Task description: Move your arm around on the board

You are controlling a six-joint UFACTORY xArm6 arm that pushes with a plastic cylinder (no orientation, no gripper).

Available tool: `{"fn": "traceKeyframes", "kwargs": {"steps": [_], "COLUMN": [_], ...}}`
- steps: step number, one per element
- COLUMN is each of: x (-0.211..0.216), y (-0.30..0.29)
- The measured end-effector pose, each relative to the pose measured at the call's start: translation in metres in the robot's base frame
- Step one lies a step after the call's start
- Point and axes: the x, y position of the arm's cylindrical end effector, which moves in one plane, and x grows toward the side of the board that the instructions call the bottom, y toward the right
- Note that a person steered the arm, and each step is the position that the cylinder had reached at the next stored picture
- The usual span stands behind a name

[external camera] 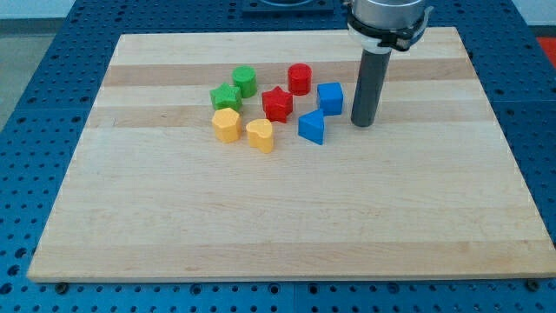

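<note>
Start with the board (287, 217): you see a broad pale wooden slab that fills most of the view, bare across its lower half and along the view's right side. Your arm comes down from the view's top as a grey collar and a straight dark rod, and my tip (363, 123) rests on the wood in the upper right part of the board. There are no fingers here to open or close; the rod holds nothing and touches no block.

All eight blocks lie to the view's left of my tip, bunched together. Nearest is the blue cube (330, 98), just beside the rod with a thin gap showing. The blue wedge (312, 127) sits a little lower and further left. Beyond them come the red star (277, 103) and the red cylinder (300, 78), then the yellow heart (260, 136) and the yellow hexagon (226, 124), and farthest off the green cylinder (244, 81) and the green star (226, 96).

Since the task only asks you to roam, I judge that open wood lies right and below, while any leftward slide meets the blue cube first.
</note>
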Motion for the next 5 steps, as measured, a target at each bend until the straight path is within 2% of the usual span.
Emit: {"fn": "traceKeyframes", "kwargs": {"steps": [2, 5], "x": [-0.016, 0.006], "y": [0.012, 0.018]}}
